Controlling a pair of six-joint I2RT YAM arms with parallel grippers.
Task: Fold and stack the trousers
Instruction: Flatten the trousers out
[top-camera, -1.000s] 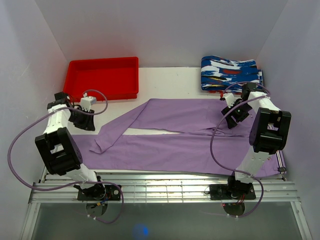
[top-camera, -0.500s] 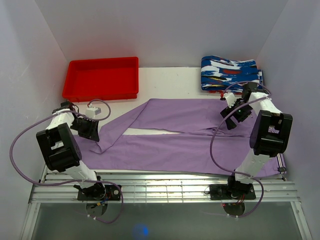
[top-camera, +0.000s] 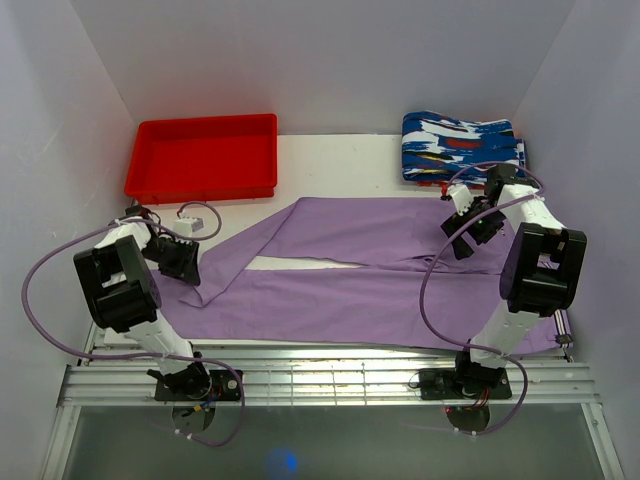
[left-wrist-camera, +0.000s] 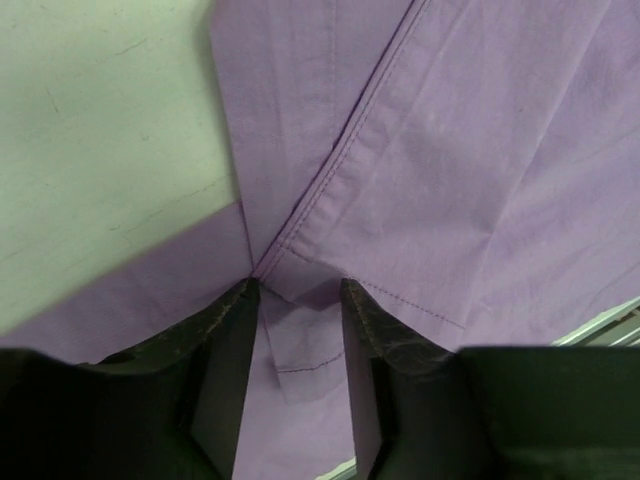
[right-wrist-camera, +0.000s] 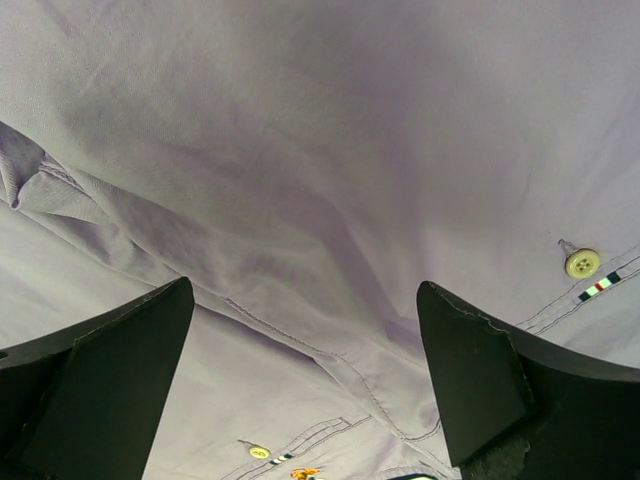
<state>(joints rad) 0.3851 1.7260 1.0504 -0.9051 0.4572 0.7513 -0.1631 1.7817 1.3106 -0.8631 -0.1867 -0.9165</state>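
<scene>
White counter (top-camera: 330, 160) carries the trousers (top-camera: 350, 290), spread flat, legs running left. Left jaws stand partly apart, straddling a hem corner (left-wrist-camera: 300, 345); right jaws gape wide over the waist end (right-wrist-camera: 330, 250). Thin, limp cloth will likely sag and slip, so seamed edges look the surest hold.

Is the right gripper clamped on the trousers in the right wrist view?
No: the right gripper stands wide open over the trousers, with flat cloth showing in the gap and nothing pinched.

Top view looks down; wrist views (close) share trousers (top-camera: 380, 290).
</scene>
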